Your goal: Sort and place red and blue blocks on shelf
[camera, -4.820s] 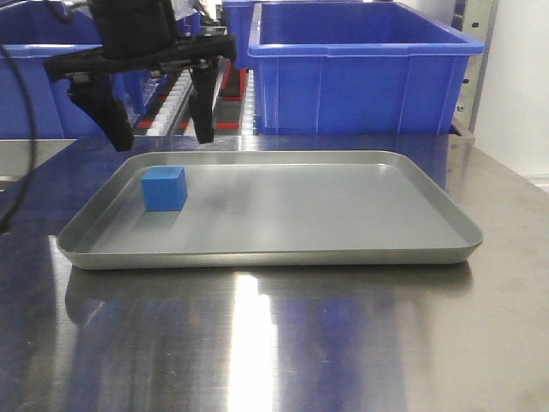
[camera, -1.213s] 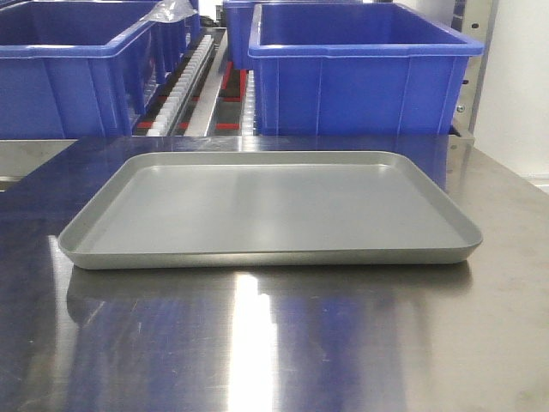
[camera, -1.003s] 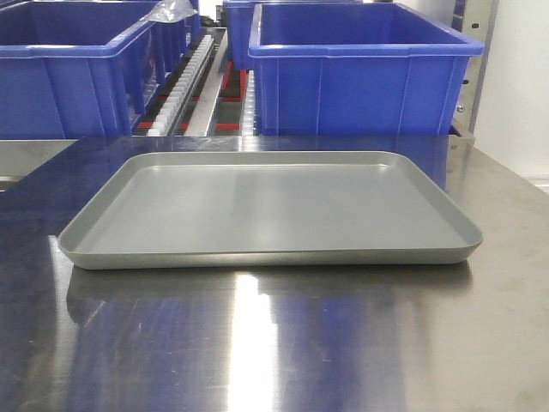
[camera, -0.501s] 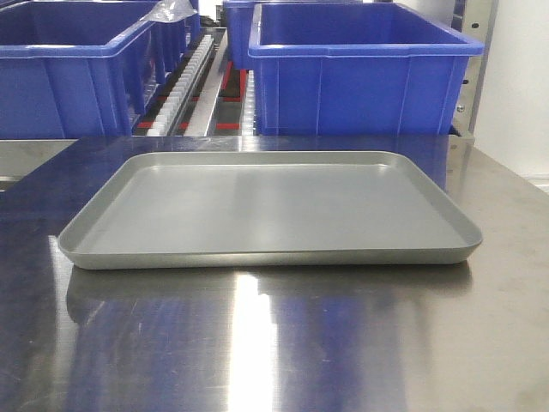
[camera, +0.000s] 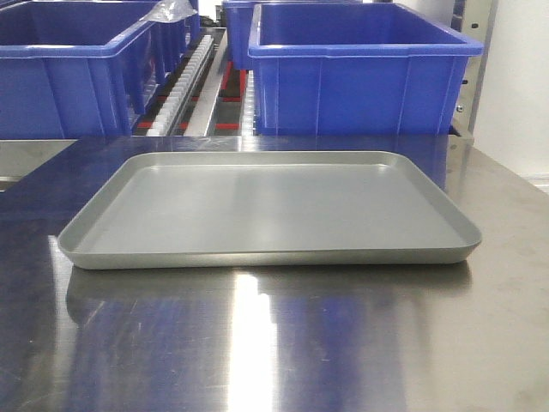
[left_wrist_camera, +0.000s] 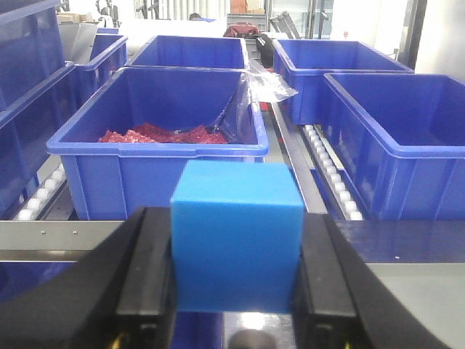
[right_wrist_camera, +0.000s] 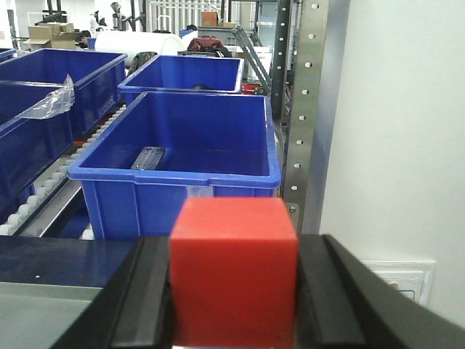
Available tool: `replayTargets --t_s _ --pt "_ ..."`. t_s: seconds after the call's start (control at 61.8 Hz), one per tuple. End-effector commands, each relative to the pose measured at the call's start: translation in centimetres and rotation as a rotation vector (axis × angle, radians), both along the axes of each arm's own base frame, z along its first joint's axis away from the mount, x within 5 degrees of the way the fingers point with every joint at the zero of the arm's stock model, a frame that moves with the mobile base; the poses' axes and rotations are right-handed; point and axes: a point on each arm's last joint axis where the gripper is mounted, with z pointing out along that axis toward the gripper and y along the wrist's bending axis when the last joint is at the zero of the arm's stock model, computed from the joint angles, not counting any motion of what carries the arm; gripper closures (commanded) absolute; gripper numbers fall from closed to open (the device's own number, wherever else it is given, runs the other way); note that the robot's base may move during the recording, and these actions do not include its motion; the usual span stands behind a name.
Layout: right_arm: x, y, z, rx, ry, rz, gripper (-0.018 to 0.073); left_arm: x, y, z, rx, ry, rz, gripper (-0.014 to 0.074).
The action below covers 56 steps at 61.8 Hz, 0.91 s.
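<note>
Holding one cube apiece before the shelf (right_wrist_camera: 309, 109): left gripper (left_wrist_camera: 234, 280) clamps the blue block (left_wrist_camera: 236, 233), right gripper (right_wrist_camera: 234, 294) clamps the red block (right_wrist_camera: 234, 262). Advised: advance level, squeeze firm, release only once each cube rests on the rack.

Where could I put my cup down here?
The grey tray is bare, and so is the steel tabletop in front of it. Behind the tray it is crowded: blue bins fill the shelf. The left gripper holds the blue block, the right gripper the red block.
</note>
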Motion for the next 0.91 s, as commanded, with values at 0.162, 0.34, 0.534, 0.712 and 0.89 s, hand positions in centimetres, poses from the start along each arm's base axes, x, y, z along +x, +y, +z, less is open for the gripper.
replayTargets --t_s 0.162,0.34,0.534,0.712,0.89 --pt "-0.18 0.02 1.7 0.0 -0.111 0.003 0.0506 -0.16 0.06 1.89 -0.016 -0.123 0.004 0.0472" --pt "-0.18 0.02 1.7 0.0 -0.111 0.003 0.0506 -0.16 0.06 1.89 -0.016 -0.123 0.004 0.0472" --pt "-0.18 0.02 1.7 0.0 -0.111 0.003 0.0506 -0.16 0.06 1.89 -0.016 -0.123 0.004 0.0472" --pt "-0.18 0.02 1.7 0.0 -0.111 0.003 0.0506 -0.16 0.06 1.89 -0.016 -0.123 0.004 0.0472" --pt "-0.18 0.02 1.7 0.0 -0.111 0.003 0.0506 -0.16 0.06 1.89 -0.016 -0.123 0.004 0.0472"
